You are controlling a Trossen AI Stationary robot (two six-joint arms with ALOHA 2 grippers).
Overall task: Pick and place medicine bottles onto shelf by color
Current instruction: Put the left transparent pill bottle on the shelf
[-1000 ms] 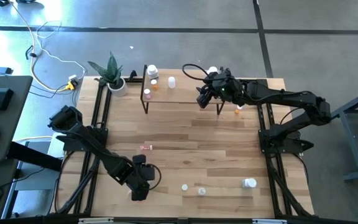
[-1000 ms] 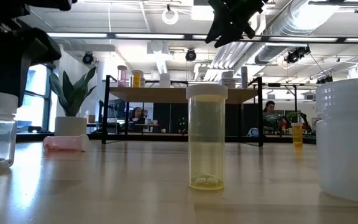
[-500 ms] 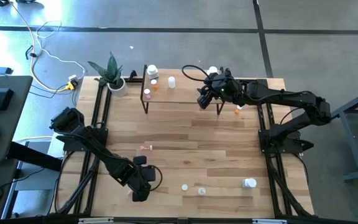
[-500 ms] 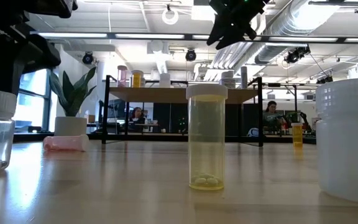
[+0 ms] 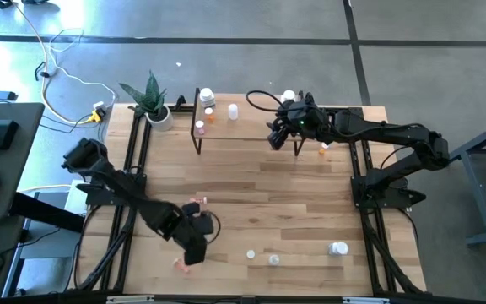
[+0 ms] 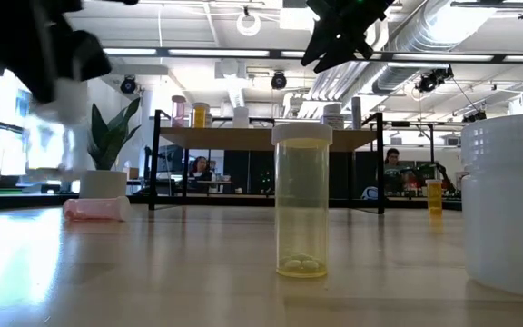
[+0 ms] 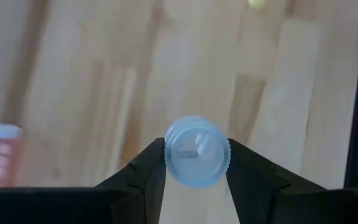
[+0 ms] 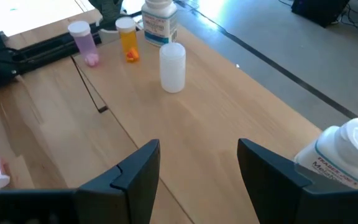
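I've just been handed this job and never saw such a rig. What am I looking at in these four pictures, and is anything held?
Two dark robot arms work at a plank table. The overhead picture shows both. The left gripper, near the front edge, is shut on a clear bottle; its wrist camera shows the fingers pinching the cap. The right gripper hovers open over the shelf, holding nothing; its wrist camera looks down on the shelf's bottles. The table-height picture shows a yellowish vial up close. A pink vial lies mid-table.

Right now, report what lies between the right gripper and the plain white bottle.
Only bare shelf separates the right gripper from the white bottle, seen in the right wrist view.
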